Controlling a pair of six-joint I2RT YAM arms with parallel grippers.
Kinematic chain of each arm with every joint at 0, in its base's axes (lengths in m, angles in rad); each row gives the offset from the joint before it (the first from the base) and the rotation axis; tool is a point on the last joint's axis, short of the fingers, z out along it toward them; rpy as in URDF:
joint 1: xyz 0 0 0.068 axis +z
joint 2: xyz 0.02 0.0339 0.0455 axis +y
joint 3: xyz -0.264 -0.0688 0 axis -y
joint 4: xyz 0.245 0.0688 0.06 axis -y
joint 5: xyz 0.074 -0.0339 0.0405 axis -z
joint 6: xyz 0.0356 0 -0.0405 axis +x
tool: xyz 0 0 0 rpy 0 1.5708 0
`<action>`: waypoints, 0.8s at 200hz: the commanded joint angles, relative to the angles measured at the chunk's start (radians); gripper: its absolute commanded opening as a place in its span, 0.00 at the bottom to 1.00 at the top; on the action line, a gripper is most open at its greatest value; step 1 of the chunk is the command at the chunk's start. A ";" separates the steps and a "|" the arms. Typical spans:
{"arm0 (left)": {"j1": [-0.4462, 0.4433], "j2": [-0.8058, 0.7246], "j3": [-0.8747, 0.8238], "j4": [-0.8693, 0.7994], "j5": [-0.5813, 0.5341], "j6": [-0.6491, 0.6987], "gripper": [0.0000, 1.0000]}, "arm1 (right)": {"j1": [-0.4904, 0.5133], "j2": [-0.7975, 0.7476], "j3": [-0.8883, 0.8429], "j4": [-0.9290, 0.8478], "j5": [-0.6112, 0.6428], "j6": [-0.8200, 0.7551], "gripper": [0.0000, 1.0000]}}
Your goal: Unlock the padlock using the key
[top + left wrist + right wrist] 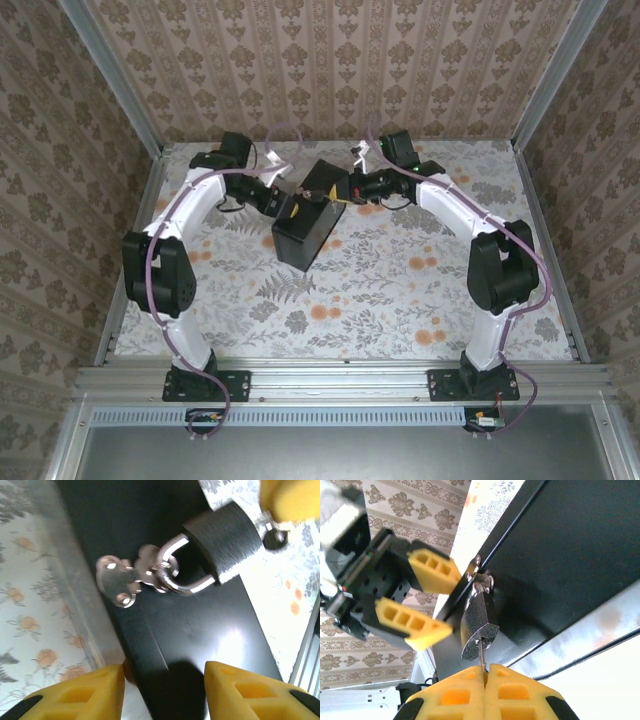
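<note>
Dark grey metal, the padlock (225,540) hangs by its shackle from a silver hasp (150,572) on the edge of a black box (303,240). A key (483,656) stands in its keyhole, and the right jaws are clenched on that key. The left jaws stand apart, released, straddling the box edge near the hasp. The box lies on the floral surface (400,290) between both arms.

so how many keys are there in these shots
1: the key sits in the bottom of the padlock, pinched by the shut right gripper. A spare could be hidden behind the box.
</note>
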 commanded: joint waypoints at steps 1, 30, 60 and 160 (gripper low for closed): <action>-0.043 -0.072 -0.043 -0.005 0.004 0.005 0.47 | -0.015 0.033 0.063 -0.119 -0.101 -0.152 0.00; -0.023 -0.100 -0.011 0.053 -0.053 0.020 0.53 | -0.051 0.066 0.110 -0.238 -0.150 -0.282 0.00; -0.073 -0.098 0.062 0.109 -0.069 0.103 0.63 | -0.065 0.116 0.185 -0.346 -0.218 -0.420 0.00; -0.126 0.023 0.108 0.171 0.072 0.471 0.69 | -0.067 0.152 0.256 -0.429 -0.255 -0.510 0.00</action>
